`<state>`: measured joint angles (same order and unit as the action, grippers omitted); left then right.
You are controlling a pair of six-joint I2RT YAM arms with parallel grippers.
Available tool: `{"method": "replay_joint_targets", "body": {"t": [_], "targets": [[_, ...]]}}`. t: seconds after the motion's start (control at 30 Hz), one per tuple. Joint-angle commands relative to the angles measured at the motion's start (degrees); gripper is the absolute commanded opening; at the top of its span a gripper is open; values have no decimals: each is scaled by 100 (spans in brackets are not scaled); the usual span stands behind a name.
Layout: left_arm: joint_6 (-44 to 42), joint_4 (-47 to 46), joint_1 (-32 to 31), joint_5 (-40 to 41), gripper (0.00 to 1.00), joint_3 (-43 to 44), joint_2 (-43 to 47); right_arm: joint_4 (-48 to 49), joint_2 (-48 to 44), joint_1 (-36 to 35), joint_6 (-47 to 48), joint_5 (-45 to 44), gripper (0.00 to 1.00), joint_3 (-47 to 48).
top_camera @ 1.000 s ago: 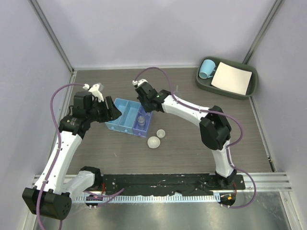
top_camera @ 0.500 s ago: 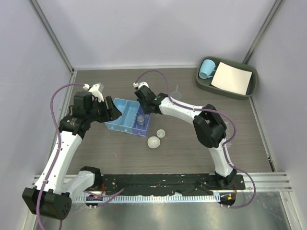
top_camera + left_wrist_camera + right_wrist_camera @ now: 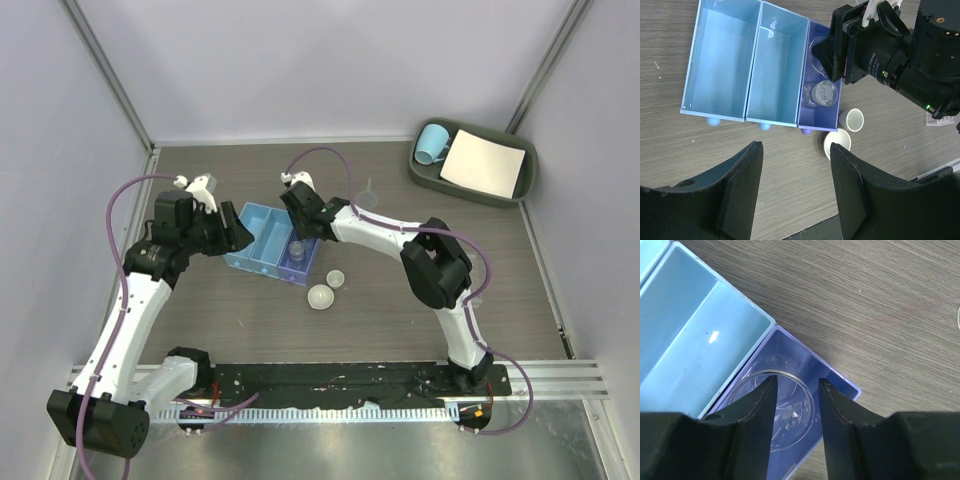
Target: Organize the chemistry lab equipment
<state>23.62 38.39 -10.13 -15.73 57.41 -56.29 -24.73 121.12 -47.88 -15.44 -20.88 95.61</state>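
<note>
A three-compartment blue tray (image 3: 262, 232) lies mid-table. Its purple end compartment (image 3: 807, 112) holds a small clear beaker (image 3: 825, 93) and a second beaker (image 3: 792, 415) directly under my right gripper (image 3: 298, 222). In the right wrist view that gripper (image 3: 797, 382) is open, its fingers straddling the beaker's rim with a gap showing. Two small white dishes (image 3: 335, 278) (image 3: 320, 296) sit on the table just beside the tray. A clear funnel (image 3: 368, 192) stands behind the right arm. My left gripper (image 3: 796, 147) hovers open and holds nothing, left of the tray in the top view (image 3: 240, 235).
The tray's two light-blue compartments (image 3: 722, 60) (image 3: 775, 65) hold nothing. A dark green bin (image 3: 515, 185) at the back right holds a light-blue mug (image 3: 431, 143) and a white paper sheet (image 3: 484, 163). The black base rail (image 3: 340, 380) runs along the near edge.
My right gripper has gone from shut to open over the purple compartment, and the right arm has shifted slightly left. The left arm has stayed put.
</note>
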Motion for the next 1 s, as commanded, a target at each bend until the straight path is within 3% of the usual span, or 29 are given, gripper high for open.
{"method": "replay_joint_targets", "body": {"t": [0.0,0.3,0.5,0.7,0.97], "targets": [[-50,-165,-15,-150,60,-1,4,4,-545,7,-108,-293,46,-8],[-41,-174,-24,-159,60,-10,4,-725,-1844,-169,-292,-812,50,-174],[-50,-165,-24,-159,60,-1,22,-805,-3030,-283,-547,-566,56,-1447],[-59,-165,-15,-133,60,7,57,-735,-3560,-363,-723,-346,59,-2564],[-59,-157,-24,-80,60,-1,66,-305,-3561,128,-1373,-1638,62,-3075]]}}
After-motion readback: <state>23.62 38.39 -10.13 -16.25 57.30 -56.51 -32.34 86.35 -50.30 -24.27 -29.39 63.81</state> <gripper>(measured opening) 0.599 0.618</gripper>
